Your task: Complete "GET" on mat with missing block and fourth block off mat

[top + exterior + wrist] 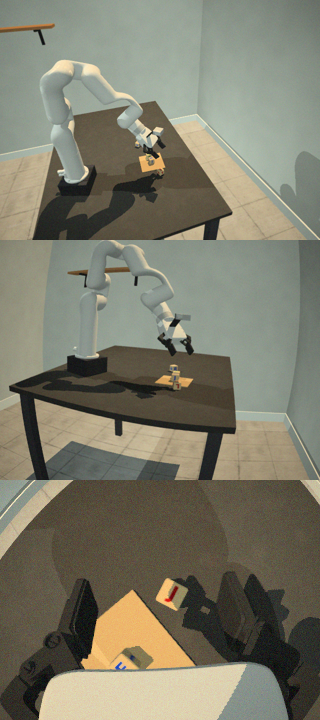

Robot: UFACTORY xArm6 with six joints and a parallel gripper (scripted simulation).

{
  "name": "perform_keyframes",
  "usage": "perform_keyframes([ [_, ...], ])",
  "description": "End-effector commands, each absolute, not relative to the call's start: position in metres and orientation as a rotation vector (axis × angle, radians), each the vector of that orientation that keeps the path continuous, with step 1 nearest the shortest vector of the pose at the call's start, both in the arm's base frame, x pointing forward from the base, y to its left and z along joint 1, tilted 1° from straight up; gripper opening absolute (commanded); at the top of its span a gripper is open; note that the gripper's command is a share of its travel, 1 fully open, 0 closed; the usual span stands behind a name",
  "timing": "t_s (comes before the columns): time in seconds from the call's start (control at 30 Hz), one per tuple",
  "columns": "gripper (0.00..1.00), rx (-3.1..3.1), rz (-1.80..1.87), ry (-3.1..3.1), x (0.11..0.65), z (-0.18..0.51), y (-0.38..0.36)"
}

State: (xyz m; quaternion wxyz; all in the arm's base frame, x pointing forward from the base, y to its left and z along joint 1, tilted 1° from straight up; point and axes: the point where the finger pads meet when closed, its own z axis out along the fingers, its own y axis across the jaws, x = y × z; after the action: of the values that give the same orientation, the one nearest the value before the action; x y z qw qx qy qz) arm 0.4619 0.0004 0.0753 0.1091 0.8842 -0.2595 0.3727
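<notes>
Nearest in the exterior view, a block with a red letter (177, 385) lies on the dark table (124, 405), just off the near edge of the orange mat (165, 380). In the wrist view that red block (172, 595) sits beside the mat's (134, 627) edge, off it, its red mark reading like a J.

On the mat, a block with a blue letter on its side (175, 376) stands just behind the red one. The top view shows two blocks (150, 159) close together on the mat (146, 166), partly hidden by the tool; their top letters cannot be read there. The wrist view shows one of them (131, 660) at the lower edge, blue print on one face, mostly covered by the tool's body.

Farther back, a fourth block (173, 367) with a blue letter lies on the table beyond the mat, well off it; in the top view it (137, 144) peeks out beside the wrist.

The tool (178, 349) hangs above the blocks, tilted, fingers (171, 349) spread wide apart with nothing between them, well clear of the table.

Behind it the white arm (87, 325) rises from a black pedestal (103, 366) at the table's far left, with a wooden shelf (74, 272) on the wall behind.
</notes>
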Motion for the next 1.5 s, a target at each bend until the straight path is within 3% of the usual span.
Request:
perform_keyframes([
  [0.0,1.00,2.687,1.110,-0.583,0.475,0.078,0.030],
  [0.77,1.00,2.881,1.061,0.636,0.480,0.083,0.185],
  [1.47,1.00,2.476,0.803,1.869,0.420,0.077,0.275],
])
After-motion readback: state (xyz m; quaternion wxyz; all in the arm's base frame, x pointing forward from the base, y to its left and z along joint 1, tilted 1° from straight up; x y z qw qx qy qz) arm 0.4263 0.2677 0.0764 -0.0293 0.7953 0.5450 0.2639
